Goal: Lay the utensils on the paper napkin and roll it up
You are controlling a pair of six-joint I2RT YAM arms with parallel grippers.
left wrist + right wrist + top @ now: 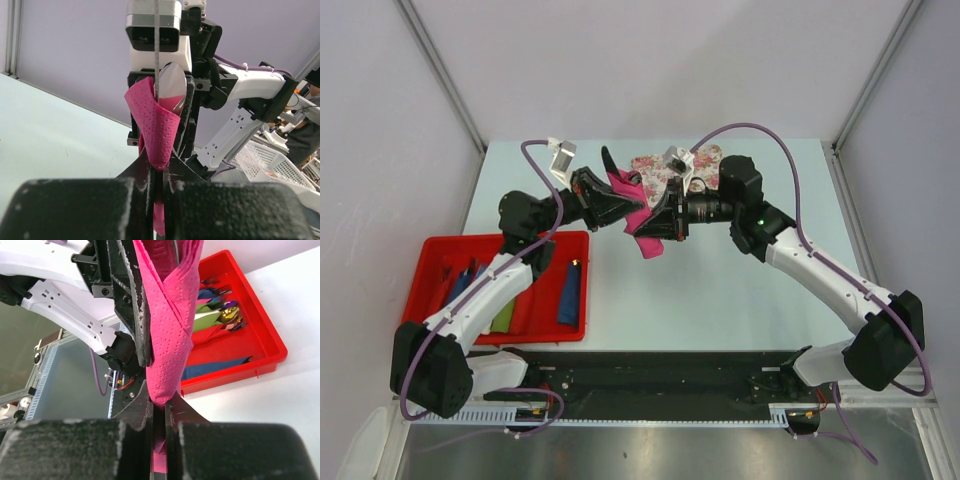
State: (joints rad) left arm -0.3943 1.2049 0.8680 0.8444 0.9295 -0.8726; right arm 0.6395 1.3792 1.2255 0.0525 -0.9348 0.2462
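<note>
The paper napkin [642,222] is a magenta-pink roll held in the air above the table, between my two grippers. My left gripper [620,205] is shut on one end of it [157,125], the paper pinched between the jaws [161,167]. A silvery spoon bowl [172,82] and a thin metal edge [157,50] of the utensils stick out of the open fold. My right gripper [665,222] is shut on the other end, where the wrapped napkin [170,330] narrows into the closed jaws [159,402]. The rest of the utensils is hidden in the paper.
A floral mat [665,165] lies on the table behind the grippers. At the left stands a red tray [510,237] holding a blue roll [568,295] and a green roll [503,318]. In the right wrist view the tray [235,372] lies to the right of the napkin.
</note>
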